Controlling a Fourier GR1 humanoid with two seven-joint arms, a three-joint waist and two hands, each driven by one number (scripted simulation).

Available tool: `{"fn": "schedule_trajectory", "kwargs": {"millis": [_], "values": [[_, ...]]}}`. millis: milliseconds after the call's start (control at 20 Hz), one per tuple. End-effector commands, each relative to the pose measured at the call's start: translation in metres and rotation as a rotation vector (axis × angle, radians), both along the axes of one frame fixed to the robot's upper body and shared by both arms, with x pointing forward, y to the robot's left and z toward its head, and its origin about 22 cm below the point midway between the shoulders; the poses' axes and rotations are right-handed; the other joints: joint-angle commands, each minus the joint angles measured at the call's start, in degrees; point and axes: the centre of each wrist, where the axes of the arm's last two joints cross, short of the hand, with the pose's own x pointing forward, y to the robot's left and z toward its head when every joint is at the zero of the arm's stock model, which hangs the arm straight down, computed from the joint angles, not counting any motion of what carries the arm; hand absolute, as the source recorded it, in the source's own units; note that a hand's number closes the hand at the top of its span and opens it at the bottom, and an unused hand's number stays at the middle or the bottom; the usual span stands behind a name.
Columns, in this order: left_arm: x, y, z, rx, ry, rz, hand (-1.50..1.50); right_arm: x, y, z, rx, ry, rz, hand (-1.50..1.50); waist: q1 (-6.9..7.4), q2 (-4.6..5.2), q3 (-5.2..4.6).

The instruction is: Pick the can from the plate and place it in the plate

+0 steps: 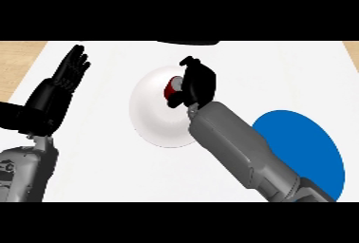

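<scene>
Nearest, at the lower left edge, the grey left forearm (24,171) rises steeply, almost straight up the view. The right forearm (238,147) enters from the lower right corner and slants up and to the left across the white counter (126,175).

Just right of that forearm lies the blue plate (308,142), flat on the counter with nothing on it; the forearm crosses its left edge.

Farther in, near the middle, sits the white plate (151,114). The right forearm ends over its right side, and the right hand (198,85) hangs above the plate's upper right part, back of the hand facing up, fingers and thumb curled leftward. Between them shows the can (173,88), a small patch of red and silver; the hand wraps round it and hides most of it. The can is over the white plate, well apart from the blue one. Whether its base touches the plate or is raised off it cannot be told.

At the far left, the left hand (67,76) stands at rest, fingers straight and pointing up, holding nothing, well apart from both plates.

Beyond the counter's far left corner a strip of wood (17,52) shows.
</scene>
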Motion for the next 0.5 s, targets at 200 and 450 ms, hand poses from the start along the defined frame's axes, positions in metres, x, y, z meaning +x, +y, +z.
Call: {"fn": "schedule_trajectory", "kwargs": {"millis": [200,450], "values": [[0.011,-0.008,0.014,-0.012,-0.012,-0.023,0.0,0.006,-0.008,-0.014,0.218,-0.052,-0.018,-1.5,1.79,0.7,0.09],[0.009,-0.016,0.009,0.014,-0.021,-0.032,0.0,0.013,-0.003,0.002,0.321,-0.224,-0.058,-1.5,1.68,0.43,0.07]]}}
